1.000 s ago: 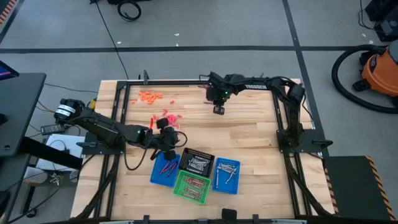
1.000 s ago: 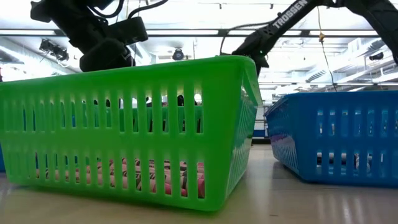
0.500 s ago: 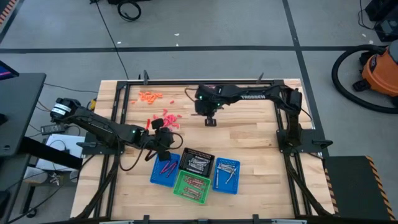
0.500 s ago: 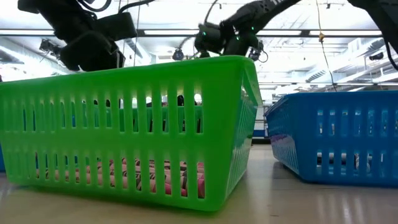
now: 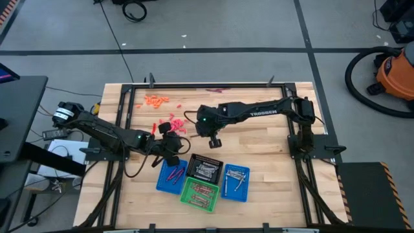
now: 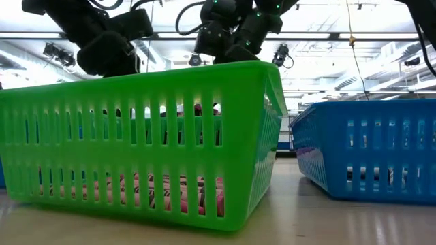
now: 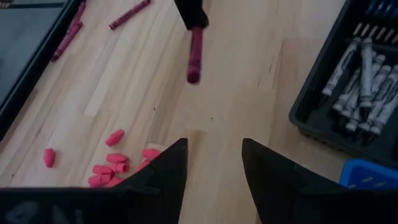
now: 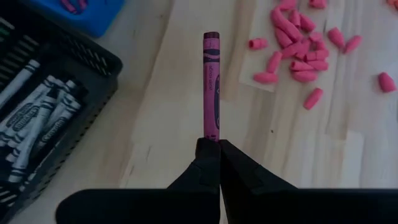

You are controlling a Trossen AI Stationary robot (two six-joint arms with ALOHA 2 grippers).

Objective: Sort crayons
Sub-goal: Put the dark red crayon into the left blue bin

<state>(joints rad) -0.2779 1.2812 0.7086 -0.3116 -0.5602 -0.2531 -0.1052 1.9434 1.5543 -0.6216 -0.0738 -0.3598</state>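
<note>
On the counter (image 5: 259, 142) near its front edge, we are finding four mesh baskets already loaded: the black basket (image 5: 205, 169) with silvery-grey crayons (image 7: 364, 74), the left blue basket (image 5: 171, 176) with a few reddish ones, the green basket (image 5: 199, 193) and the right blue basket (image 5: 235, 182) each with some sticks too.

We are watching the right gripper (image 8: 212, 146), over mid-counter just behind the black basket, clamping tight on the end of a magenta crayon (image 8: 211, 84) that is sticking straight out from its tips.

The left gripper (image 7: 213, 163) is hovering just beside it, above the left blue basket's far edge, fingers partly open and holding nothing.

Still unsorted, as we are reading it: a loose pink scatter (image 5: 173, 123) mid-left, an orange scatter (image 5: 155, 100) at the far left, and a couple of maroon crayons (image 7: 129, 14) near the far rail. We are judging the job well underway but not finished.
</note>
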